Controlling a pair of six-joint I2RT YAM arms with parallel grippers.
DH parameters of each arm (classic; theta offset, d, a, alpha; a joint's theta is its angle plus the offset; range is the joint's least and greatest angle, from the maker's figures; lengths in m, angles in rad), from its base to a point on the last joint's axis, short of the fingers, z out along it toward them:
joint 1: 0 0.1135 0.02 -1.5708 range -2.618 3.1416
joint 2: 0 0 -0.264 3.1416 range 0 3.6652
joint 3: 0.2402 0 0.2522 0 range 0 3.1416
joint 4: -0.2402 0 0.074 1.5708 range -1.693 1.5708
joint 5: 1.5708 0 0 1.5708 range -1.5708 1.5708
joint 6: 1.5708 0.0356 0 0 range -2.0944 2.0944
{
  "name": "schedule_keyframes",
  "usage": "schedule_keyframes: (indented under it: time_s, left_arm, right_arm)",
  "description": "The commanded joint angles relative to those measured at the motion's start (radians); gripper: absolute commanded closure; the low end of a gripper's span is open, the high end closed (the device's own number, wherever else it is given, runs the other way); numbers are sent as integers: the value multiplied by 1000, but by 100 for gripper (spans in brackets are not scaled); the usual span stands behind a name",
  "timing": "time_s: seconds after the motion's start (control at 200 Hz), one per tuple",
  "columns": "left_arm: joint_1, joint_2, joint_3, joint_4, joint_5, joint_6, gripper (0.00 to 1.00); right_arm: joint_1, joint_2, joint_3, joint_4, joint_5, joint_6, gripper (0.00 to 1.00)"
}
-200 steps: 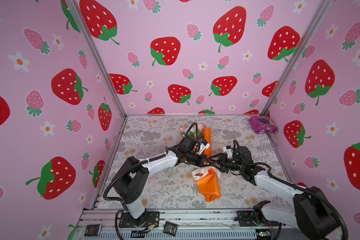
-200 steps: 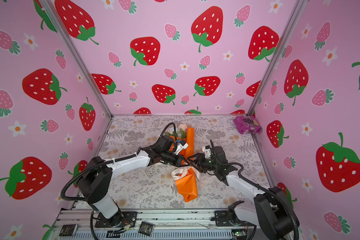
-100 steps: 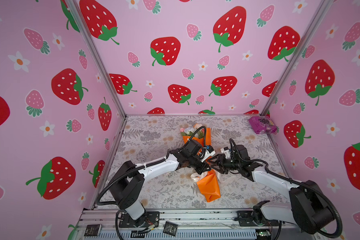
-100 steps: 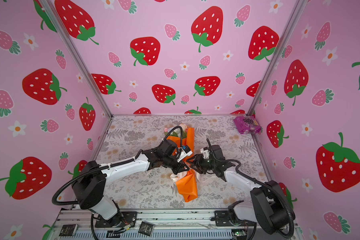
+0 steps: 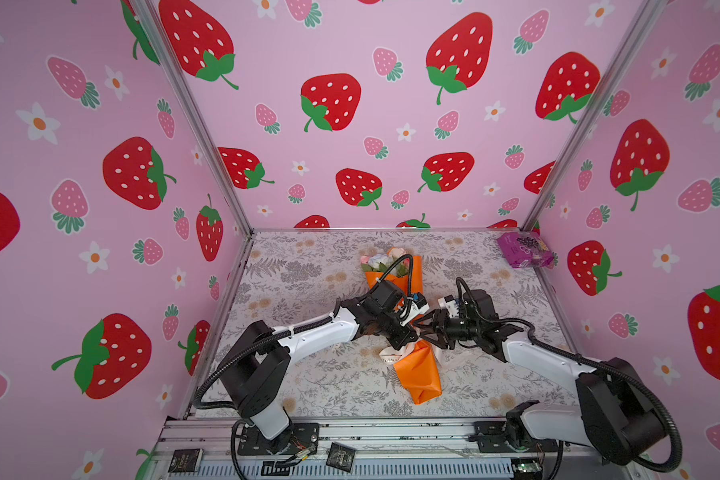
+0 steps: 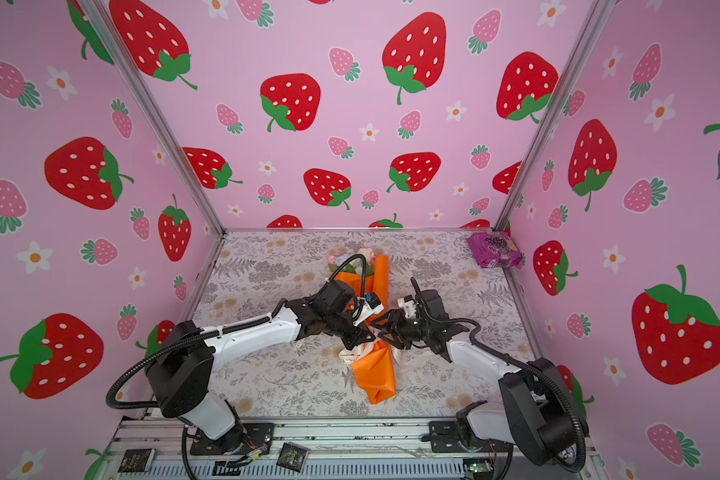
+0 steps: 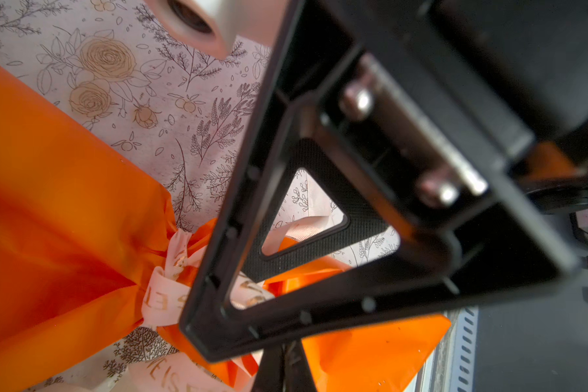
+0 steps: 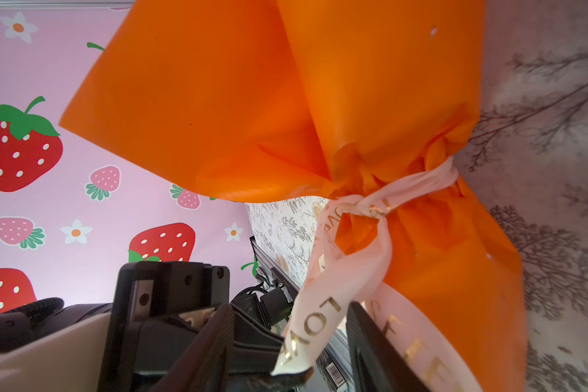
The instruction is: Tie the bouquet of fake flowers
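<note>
Pink strawberry walls (image 5: 275, 54) | floral mat (image 5: 308, 270) | bouquet (image 5: 418, 370) ctr | purple pkt (image 5: 522, 249) far corner

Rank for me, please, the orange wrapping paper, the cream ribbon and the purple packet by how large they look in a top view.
1. orange wrapping paper, clearly largest.
2. purple packet, though it lies farthest from the camera.
3. cream ribbon: only small bits show, the rest is hidden.

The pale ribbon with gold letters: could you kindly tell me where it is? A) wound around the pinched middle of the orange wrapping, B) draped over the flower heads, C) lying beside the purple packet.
A: the right wrist view shows the ribbon cinching the middle of the orange wrapping.
</note>
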Motion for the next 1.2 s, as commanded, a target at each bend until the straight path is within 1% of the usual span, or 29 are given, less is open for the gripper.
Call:
schedule_keyframes:
  time_s: [0.0, 0.06, 0.085, 0.135, 0.2, 0.27, 0.28, 0.295, 0.33, 0.44, 0.495, 0.625, 0.735, 0.84, 0.905, 0.975, 1.06, 1.115, 1.195]
  left_arm:
    - [-6, 14, 50, -22, -12, 39, 96]
    - [-5, 14, 53, -22, -13, 42, 96]
    - [-6, 13, 53, -22, -13, 43, 96]
    - [-6, 12, 52, -21, -14, 44, 96]
    - [-7, 11, 53, -29, -19, 45, 96]
    - [-7, 6, 52, -37, -18, 43, 95]
    - [-7, 6, 53, -38, -16, 42, 92]
    - [-7, 5, 54, -42, -14, 42, 90]
    - [-7, 3, 57, -52, -9, 38, 87]
    - [-3, -7, 59, -67, 30, 21, 77]
    - [3, -14, 54, -67, 60, 3, 73]
    - [31, -33, 41, -49, 120, -41, 70]
    - [75, -47, 16, 15, 169, -106, 69]
    - [100, -28, 28, 59, 204, -153, 71]
    - [99, 5, 69, 16, 202, -128, 72]
    - [92, 44, 114, -32, 174, -99, 77]
    - [88, 75, 137, -41, 150, -87, 78]
    - [82, 90, 145, -41, 157, -77, 80]
    - [67, 108, 150, -54, 145, -44, 84]
  right_arm:
    - [9, 12, 18, 21, -21, 18, 45]
    - [11, 17, 22, 13, -21, 10, 48]
    - [11, 20, 25, 11, -21, 4, 53]
    - [12, 21, 27, 6, -21, -1, 57]
    - [12, 18, 25, 5, -8, -4, 66]
    - [12, 3, 31, -19, 26, -26, 81]
    - [12, 1, 33, -26, 31, -31, 83]
    - [12, -2, 37, -39, 38, -43, 85]
    - [12, -10, 48, -69, 58, -67, 88]
    - [11, -32, 75, -156, 122, -138, 94]
    - [11, -38, 76, -167, 140, -163, 96]
    - [9, -26, 111, -273, 191, -265, 98]
    - [8, -1, 162, -387, 234, -366, 98]
    - [8, 14, 186, -430, 237, -423, 98]
    - [9, 18, 189, -431, 231, -437, 98]
    - [8, 23, 199, -462, 248, -460, 98]
    - [8, 20, 199, -478, 262, -480, 98]
    - [8, 18, 200, -481, 278, -487, 98]
    - [8, 17, 195, -472, 286, -485, 98]
